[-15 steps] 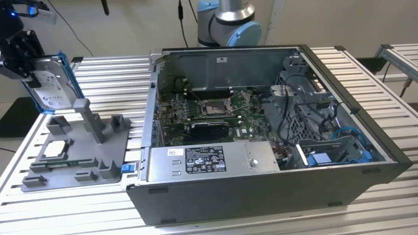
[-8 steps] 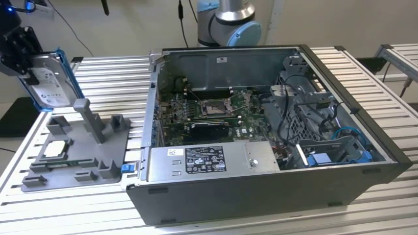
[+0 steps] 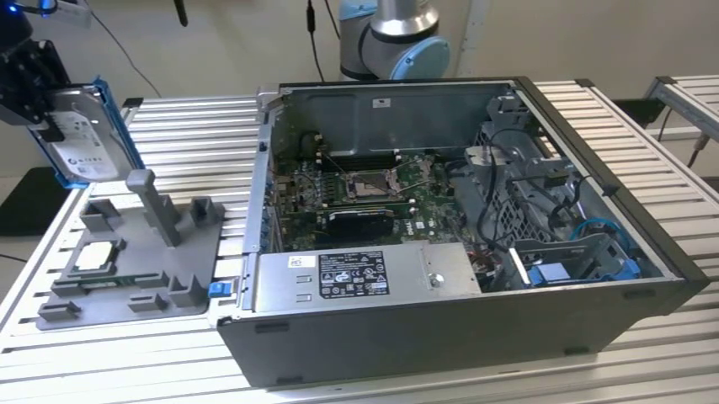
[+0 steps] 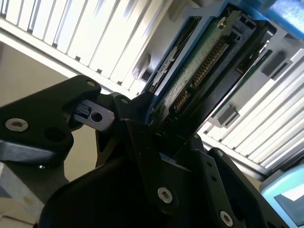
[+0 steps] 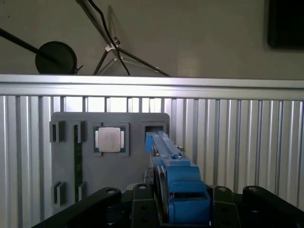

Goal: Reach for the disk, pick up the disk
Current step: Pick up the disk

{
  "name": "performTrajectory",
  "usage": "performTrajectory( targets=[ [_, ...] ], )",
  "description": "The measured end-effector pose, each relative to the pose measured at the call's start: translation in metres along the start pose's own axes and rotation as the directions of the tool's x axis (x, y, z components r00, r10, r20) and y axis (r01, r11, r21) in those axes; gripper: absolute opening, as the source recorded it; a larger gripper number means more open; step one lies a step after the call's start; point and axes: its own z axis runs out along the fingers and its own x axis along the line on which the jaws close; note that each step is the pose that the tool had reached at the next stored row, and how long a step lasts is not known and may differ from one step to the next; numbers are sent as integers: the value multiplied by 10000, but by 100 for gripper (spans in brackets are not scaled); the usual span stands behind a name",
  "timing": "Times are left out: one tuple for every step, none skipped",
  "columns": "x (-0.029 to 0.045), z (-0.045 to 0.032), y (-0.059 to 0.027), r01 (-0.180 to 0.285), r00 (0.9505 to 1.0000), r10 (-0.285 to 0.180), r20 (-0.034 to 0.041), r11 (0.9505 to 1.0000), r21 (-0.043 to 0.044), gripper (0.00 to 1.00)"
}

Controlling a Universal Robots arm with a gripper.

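Observation:
The disk [image 3: 87, 143], a silver-grey hard drive with a white label in a bright blue bracket, hangs on edge in the air at the exterior view's far left, above the grey fixture tray [image 3: 135, 278]. My black gripper [image 3: 47, 118] is shut on its upper end. The first wrist view shows the disk [image 5: 176, 183] edge-on between my gripper's [image 5: 183, 211] two black fingers, high over the tray. In the second wrist view the disk's green circuit-board side [image 4: 199, 71] rises out of the gripper [image 4: 164, 130].
The tray [image 5: 64, 185] holds a small square silver chip [image 5: 110, 139] and a green memory stick [image 5: 77, 161]. An open computer case [image 3: 450, 210] with a silver power supply [image 3: 359, 278] stands at the exterior view's right on the slatted aluminium table [image 3: 191, 126].

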Motion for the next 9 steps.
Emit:
performTrajectory(
  targets=[
    [0, -10, 0, 1, 10000, -1, 0, 10000, 0, 0],
    [-1, -19, 0, 0, 10000, 0, 0, 10000, 1, 0],
    [-1, -29, 0, 1, 10000, -1, 0, 10000, 0, 0],
    [-1, -39, 1, 1, 10000, -1, 0, 10000, 0, 0],
    [-2, -50, 1, 1, 10000, -1, 0, 10000, 1, 0],
    [-2, -61, 1, 1, 10000, -1, 0, 10000, 1, 0],
    [-3, -72, 2, 0, 10000, 0, 0, 10000, 1, 0],
    [-3, -82, 2, 0, 10000, 0, 0, 10000, 1, 0],
    [-4, -93, 2, 1, 10000, -1, 0, 10000, 0, 0]
  ],
)
